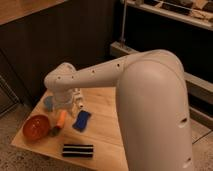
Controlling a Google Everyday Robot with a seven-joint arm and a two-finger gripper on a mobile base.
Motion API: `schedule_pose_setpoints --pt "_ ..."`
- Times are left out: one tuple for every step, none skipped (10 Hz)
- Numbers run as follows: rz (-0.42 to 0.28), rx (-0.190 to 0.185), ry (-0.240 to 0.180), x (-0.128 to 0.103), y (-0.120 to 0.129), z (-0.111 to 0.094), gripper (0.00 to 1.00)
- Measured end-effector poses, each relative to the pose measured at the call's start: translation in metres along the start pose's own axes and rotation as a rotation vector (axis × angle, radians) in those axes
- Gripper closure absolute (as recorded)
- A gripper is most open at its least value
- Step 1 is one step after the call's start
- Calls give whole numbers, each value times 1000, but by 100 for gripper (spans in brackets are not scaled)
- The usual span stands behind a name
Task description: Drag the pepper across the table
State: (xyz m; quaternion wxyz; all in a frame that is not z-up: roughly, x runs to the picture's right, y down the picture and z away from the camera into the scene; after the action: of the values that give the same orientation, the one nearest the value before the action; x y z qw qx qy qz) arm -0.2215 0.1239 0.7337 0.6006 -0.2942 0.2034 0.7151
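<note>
Pepper (60,120) lies on the tabletop (107,110), in its left half as seen from the camera. Slender orange body runs roughly front-to-back, dark stem end toward the front edge.

Red bowl (35,127) sits just left of it near the front-left corner. Stem end is close to the bowl rim, can't tell if touching.

Blue sponge (81,121) is just right of the pepper, angled, apart from it. Black striped block (77,150) lies flat near the front edge in front of the sponge, clear of the other items.

Gripper (65,105) hangs down from the white wrist over the left-rear part of the tabletop. It's partly open. Can't tell whether it contacts the pepper.

Pale blue item (48,103) is partly hidden behind the wrist on the left. White piece (78,98) is at the wrist's right, can't tell if it's gripper hardware or a separate item.

Arm (150,100) is a big white link reaching in from the right foreground, covering the tabletop's right part.
</note>
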Motion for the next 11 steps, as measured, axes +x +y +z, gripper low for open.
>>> schedule_pose_setpoints --pt "-13 0 1 1 6 9 35" --pt "-18 -2 1 0 9 15 35" --pt "-21 -6 0 -2 13 23 35" --pt "-23 -8 -6 -8 14 31 35" --pt "-25 -9 -11 -12 16 37 35" --pt "-33 -10 -15 -16 20 44 35" --pt "-39 -9 -17 -19 23 49 35" --pt "-51 -8 -20 -22 26 56 35" --pt "-60 -8 -19 -23 30 62 35" --pt "-68 -7 -17 -23 33 67 35" --pt "-75 -5 -15 -23 36 73 35"
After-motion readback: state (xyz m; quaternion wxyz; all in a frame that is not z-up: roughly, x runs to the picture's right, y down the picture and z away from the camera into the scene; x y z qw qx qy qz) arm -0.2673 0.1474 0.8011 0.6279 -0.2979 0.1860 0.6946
